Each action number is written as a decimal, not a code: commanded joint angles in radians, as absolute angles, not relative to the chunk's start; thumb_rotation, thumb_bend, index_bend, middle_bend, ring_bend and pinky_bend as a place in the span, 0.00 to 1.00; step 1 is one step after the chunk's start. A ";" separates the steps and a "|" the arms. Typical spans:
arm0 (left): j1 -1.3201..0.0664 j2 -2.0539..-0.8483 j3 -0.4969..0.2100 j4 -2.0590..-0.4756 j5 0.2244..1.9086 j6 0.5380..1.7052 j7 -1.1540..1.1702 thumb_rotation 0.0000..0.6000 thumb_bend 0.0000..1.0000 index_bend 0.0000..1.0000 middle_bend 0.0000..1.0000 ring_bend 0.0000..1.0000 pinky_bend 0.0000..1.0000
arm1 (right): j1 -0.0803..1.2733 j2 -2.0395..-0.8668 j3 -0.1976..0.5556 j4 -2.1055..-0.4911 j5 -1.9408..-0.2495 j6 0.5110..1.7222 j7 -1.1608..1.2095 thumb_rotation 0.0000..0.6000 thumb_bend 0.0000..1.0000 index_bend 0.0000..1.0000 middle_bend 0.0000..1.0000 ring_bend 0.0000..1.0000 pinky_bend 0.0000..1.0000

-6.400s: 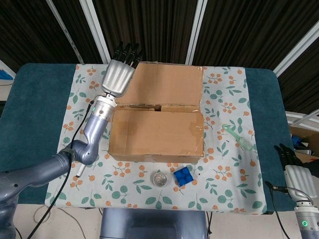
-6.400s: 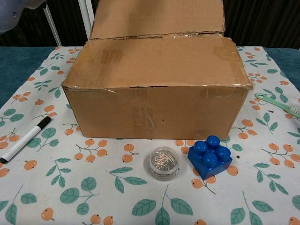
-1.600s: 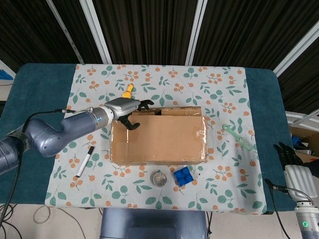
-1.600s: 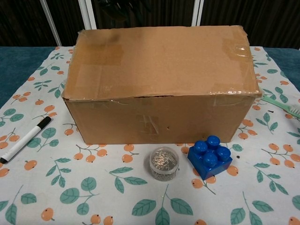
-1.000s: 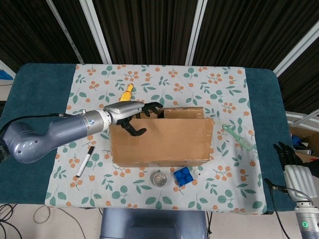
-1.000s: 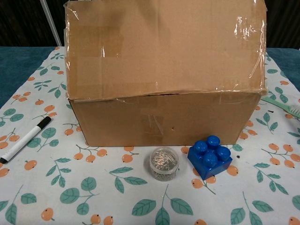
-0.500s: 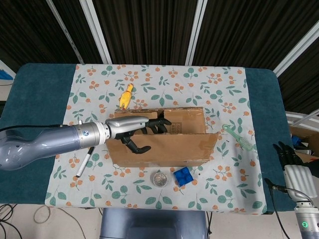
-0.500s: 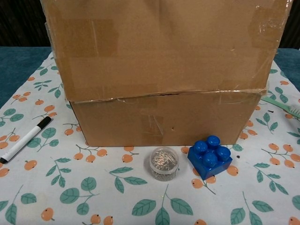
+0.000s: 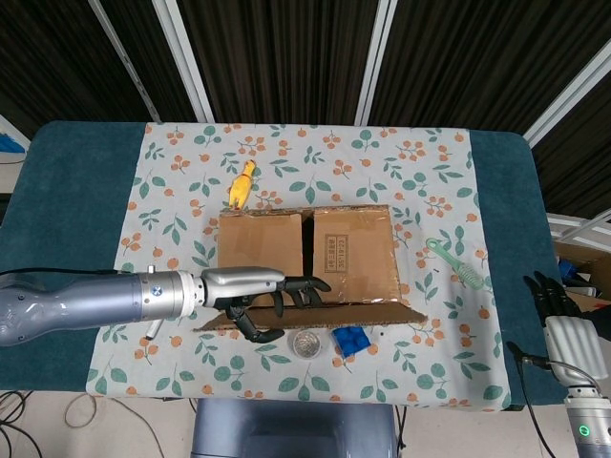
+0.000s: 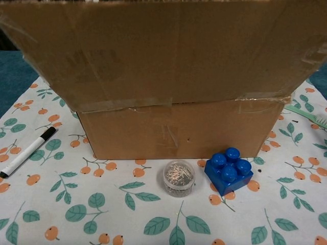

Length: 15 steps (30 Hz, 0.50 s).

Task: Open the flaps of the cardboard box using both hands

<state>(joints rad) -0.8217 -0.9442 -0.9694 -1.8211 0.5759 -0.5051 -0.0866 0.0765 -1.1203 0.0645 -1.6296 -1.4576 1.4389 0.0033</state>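
box: cardboard box (image 9: 305,250) mid-table on the floral cloth (image 9: 430,172), long axis running left–right across the robot's front.
near flap: front flap (image 9: 315,317) folded outward toward the robot, seen nearly edge-on from the head view; in the chest view fills the upper frame, overhanging the box's front wall (image 10: 179,132).
inner flaps: two short end flaps (image 9: 260,243) lying flat over the opening, seam between them near the middle; apparently not yet lifted.
left hand: left hand (image 9: 270,291) at the left part of the front flap's free edge, fingers (image 9: 305,286) spread over the top face, thumb also above the flap; reads as an open hand pushing the flap down, firmness of contact uncertain.
right hand: right hand (image 9: 563,320) low at the table's right edge, well apart from the box, fingers straight, nothing in them.
key relation: left hand much nearer; inner flaps lie just beyond its fingertips, away from the robot. Right end flap closer to the idle right hand.
clutter under flap: clip jar (image 10: 179,178) and blue brick (image 10: 229,170) just beside the front wall; risk of the flap knocking them.
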 commanded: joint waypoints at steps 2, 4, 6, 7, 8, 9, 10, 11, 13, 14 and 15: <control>-0.808 -0.952 -0.958 -1.829 0.569 -0.518 -0.076 1.00 0.46 0.03 0.12 0.18 0.33 | 0.077 -1.121 0.064 -1.629 -1.458 1.438 0.003 1.00 0.23 0.00 0.00 0.00 0.19; -0.802 -0.953 -0.951 -1.832 0.570 -0.525 -0.070 1.00 0.46 0.03 0.12 0.18 0.33 | 0.077 -1.121 0.065 -1.628 -1.459 1.439 0.003 1.00 0.23 0.00 0.00 0.00 0.19; -0.800 -0.951 -0.940 -1.833 0.575 -0.532 -0.065 1.00 0.46 0.03 0.12 0.18 0.33 | 0.077 -1.121 0.065 -1.628 -1.459 1.439 0.003 1.00 0.23 0.00 0.00 0.00 0.19; -0.799 -0.950 -0.936 -1.834 0.578 -0.533 -0.063 1.00 0.46 0.03 0.12 0.18 0.33 | 0.077 -1.121 0.065 -1.628 -1.459 1.439 0.003 1.00 0.23 0.00 0.00 0.00 0.19; -0.799 -0.949 -0.927 -1.835 0.584 -0.534 -0.060 1.00 0.46 0.03 0.12 0.18 0.33 | 0.077 -1.122 0.065 -1.627 -1.459 1.440 0.003 1.00 0.23 0.00 0.00 0.00 0.19; -0.798 -0.949 -0.921 -1.835 0.589 -0.531 -0.057 1.00 0.46 0.03 0.12 0.18 0.33 | 0.077 -1.122 0.065 -1.627 -1.459 1.439 0.003 1.00 0.23 0.00 0.00 0.00 0.19; -0.796 -0.949 -0.913 -1.836 0.595 -0.525 -0.054 1.00 0.46 0.03 0.12 0.18 0.33 | 0.077 -1.122 0.065 -1.626 -1.459 1.439 0.003 1.00 0.23 0.00 0.00 0.00 0.19; -0.793 -0.949 -0.909 -1.837 0.599 -0.514 -0.051 1.00 0.46 0.03 0.12 0.18 0.33 | 0.077 -1.122 0.065 -1.626 -1.459 1.439 0.002 1.00 0.23 0.00 0.00 0.00 0.19; -0.784 -0.950 -0.905 -1.840 0.609 -0.478 -0.043 1.00 0.45 0.03 0.12 0.18 0.31 | 0.077 -1.122 0.065 -1.627 -1.458 1.439 0.002 1.00 0.23 0.00 0.00 0.00 0.19; -0.777 -0.949 -0.905 -1.845 0.618 -0.452 -0.036 1.00 0.43 0.03 0.12 0.17 0.30 | 0.077 -1.122 0.065 -1.627 -1.458 1.439 0.002 1.00 0.23 0.00 0.00 0.00 0.19; -0.772 -0.948 -0.907 -1.848 0.629 -0.427 -0.028 1.00 0.41 0.03 0.12 0.17 0.29 | 0.077 -1.122 0.065 -1.627 -1.458 1.439 0.002 1.00 0.23 0.00 0.00 0.00 0.19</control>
